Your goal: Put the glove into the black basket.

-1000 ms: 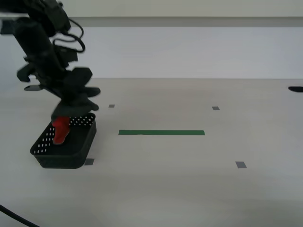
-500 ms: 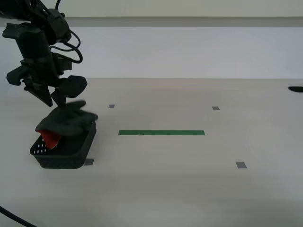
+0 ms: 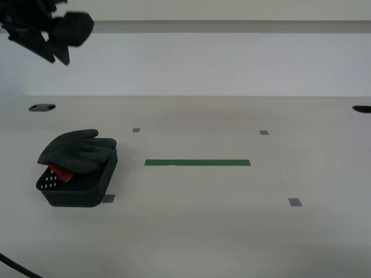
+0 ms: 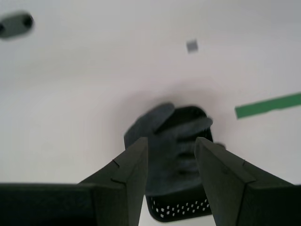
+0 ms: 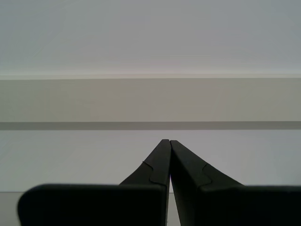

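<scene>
Glove (image 3: 78, 152): draped over black basket (image 3: 87, 194), fingers overhanging the rim. Second gripper (image 4: 171, 148): raised well above, jaws parted, empty. First gripper (image 5: 169, 141): closed, empty. Tucking fingers inside is advised.

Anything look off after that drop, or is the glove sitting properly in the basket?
Not quite tidy. The glove lies draped over the top of the basket rather than down inside, its fingers poking past the rim on the exterior view's right. The red cuff hangs inside. My second gripper is open above it, holding nothing. Nothing spilled or damaged.
</scene>
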You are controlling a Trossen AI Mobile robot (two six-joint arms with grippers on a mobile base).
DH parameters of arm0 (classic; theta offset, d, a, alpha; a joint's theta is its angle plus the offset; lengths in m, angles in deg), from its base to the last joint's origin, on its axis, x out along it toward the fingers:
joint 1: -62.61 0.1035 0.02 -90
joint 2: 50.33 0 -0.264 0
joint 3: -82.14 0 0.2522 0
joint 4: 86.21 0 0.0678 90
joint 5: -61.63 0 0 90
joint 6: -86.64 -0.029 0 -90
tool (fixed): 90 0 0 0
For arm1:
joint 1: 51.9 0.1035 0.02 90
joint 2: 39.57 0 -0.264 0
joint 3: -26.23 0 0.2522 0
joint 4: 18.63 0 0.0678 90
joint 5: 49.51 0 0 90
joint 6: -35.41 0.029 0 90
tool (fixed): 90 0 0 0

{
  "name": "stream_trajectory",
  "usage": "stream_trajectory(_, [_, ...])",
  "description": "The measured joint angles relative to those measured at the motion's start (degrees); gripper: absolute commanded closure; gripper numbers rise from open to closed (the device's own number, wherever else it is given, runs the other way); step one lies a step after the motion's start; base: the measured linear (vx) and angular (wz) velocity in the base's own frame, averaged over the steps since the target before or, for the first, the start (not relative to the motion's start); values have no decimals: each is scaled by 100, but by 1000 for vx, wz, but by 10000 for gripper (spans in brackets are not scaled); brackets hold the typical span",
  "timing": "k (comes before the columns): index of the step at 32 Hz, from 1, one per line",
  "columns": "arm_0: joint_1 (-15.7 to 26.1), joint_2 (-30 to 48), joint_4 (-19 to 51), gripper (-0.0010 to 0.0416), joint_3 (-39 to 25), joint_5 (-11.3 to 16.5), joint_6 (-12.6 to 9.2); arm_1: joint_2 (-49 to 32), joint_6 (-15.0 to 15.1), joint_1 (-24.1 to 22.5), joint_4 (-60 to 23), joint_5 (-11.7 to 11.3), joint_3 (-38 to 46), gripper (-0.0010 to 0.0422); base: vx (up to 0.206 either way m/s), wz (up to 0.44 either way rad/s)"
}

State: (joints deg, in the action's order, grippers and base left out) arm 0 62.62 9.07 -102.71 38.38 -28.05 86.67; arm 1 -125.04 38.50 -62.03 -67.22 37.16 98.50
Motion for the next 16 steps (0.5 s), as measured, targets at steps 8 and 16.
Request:
stream_trajectory(8, [7, 15, 37, 405, 0, 0, 0, 210, 0, 0, 101, -2, -9, 318, -2, 2])
stream_trajectory(16, [0, 13, 59, 405, 0, -4, 0, 219, 0, 0, 107, -2, -4, 318, 0, 0])
